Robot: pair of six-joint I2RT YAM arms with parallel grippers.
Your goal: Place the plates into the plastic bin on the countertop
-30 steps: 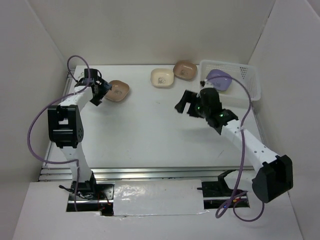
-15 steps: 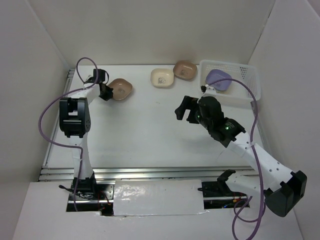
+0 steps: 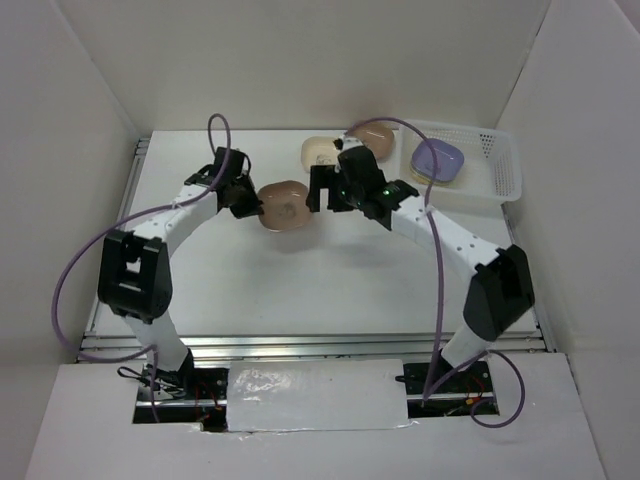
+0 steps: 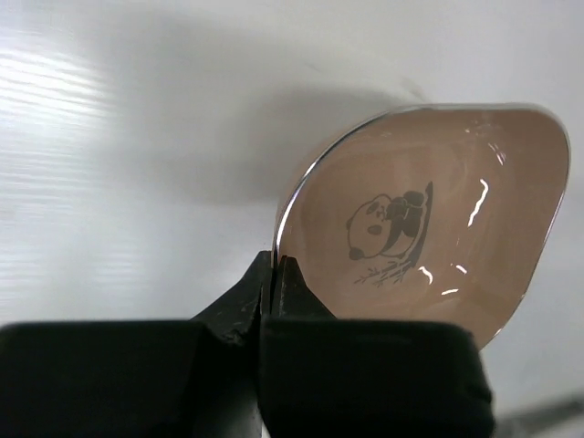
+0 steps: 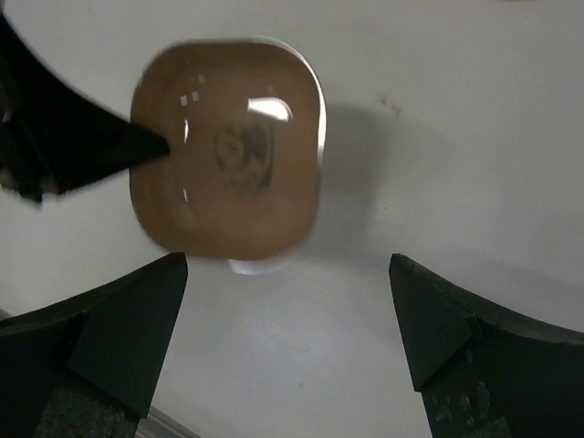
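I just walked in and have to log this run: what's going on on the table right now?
Two robot arms are moving small plates into a white bin. The left gripper is shut on the rim of a brown plate with a panda print, holding it, apparently lifted, over the countertop. The right gripper hangs open just above that plate, touching nothing. A lilac plate lies in the bin. A cream plate and a second brown plate sit at the far edge, outside the bin.
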